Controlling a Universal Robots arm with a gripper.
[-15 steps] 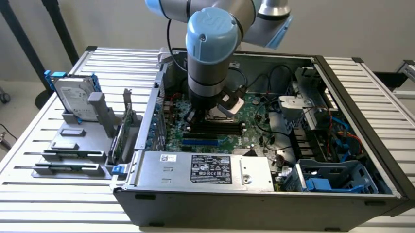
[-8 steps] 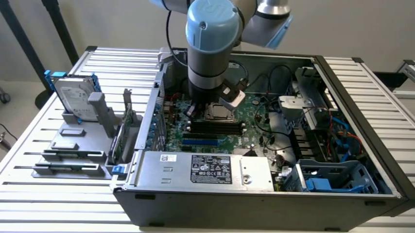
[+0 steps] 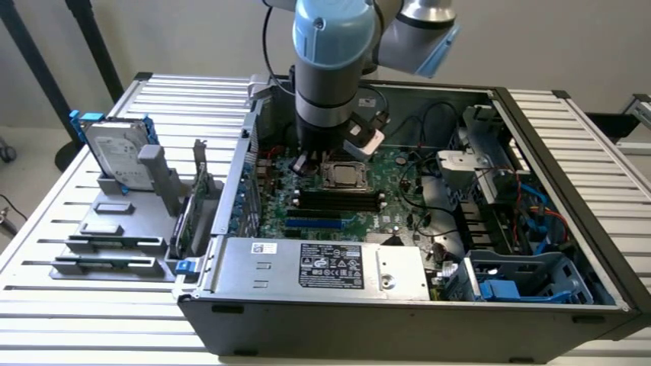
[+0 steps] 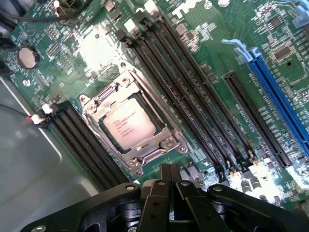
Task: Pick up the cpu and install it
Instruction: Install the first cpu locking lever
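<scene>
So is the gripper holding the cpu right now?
No, the cpu sits in the socket while the shut gripper holds nothing.

cpu (image 4: 129, 126) print too small, gripper (image 4: 170, 180) base cropped

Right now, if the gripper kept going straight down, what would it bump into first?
Probably the green motherboard, just beside the cpu sitting in its socket. The gripper is shut and close above; exact depth is hard to judge.

Looks like a robotics lab or test workshop for computer assembly. Open computer case (image 3: 407, 305) lying on a slatted metal surface (image 3: 81, 320), green board (image 4: 203, 43) bared inside. Beside it, a grey holder rack (image 3: 112, 252) with a hard drive (image 3: 114, 152) stood upright. Industrial robot arm (image 3: 331, 69) reaching down over the case.
</scene>
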